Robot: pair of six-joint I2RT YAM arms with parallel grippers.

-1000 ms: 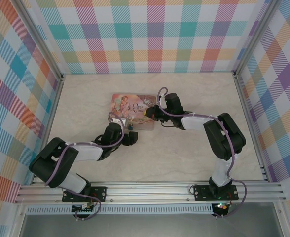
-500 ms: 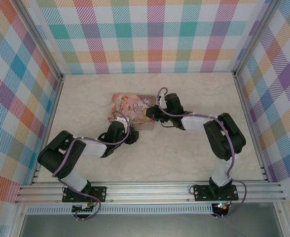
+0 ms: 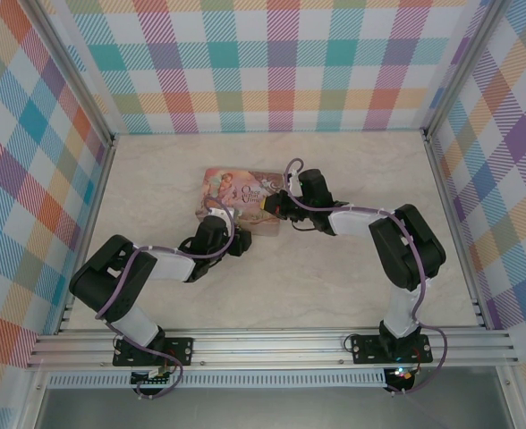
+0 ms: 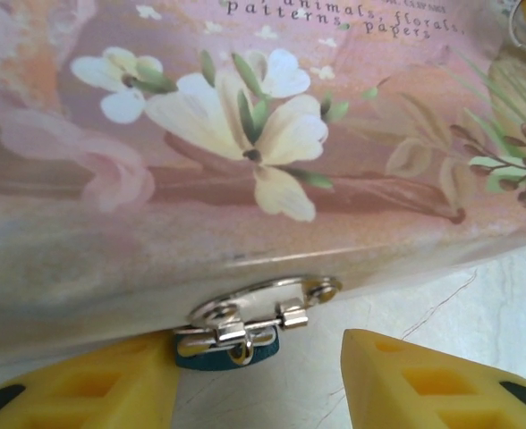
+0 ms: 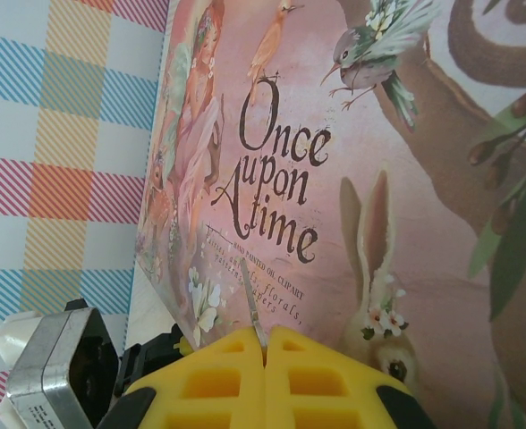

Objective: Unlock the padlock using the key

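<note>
The padlock (image 4: pixel 230 350) hung at the front edge of the pink tin (image 4: pixel 352 206), between the spread fingers of my left gripper (image 4: pixel 261 380), right beside one and apart from the other. My right gripper (image 5: pixel 265 340) was clamped on the key (image 5: pixel 251 304), over the tin lid.

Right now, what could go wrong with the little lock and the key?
1. The padlock sits close to one finger of the left gripper, not centred, so closing may shove or twist it rather than grip it.
2. The right gripper pinches the thin key by one end, so it might tilt or slip when pushed into the lock.
</note>
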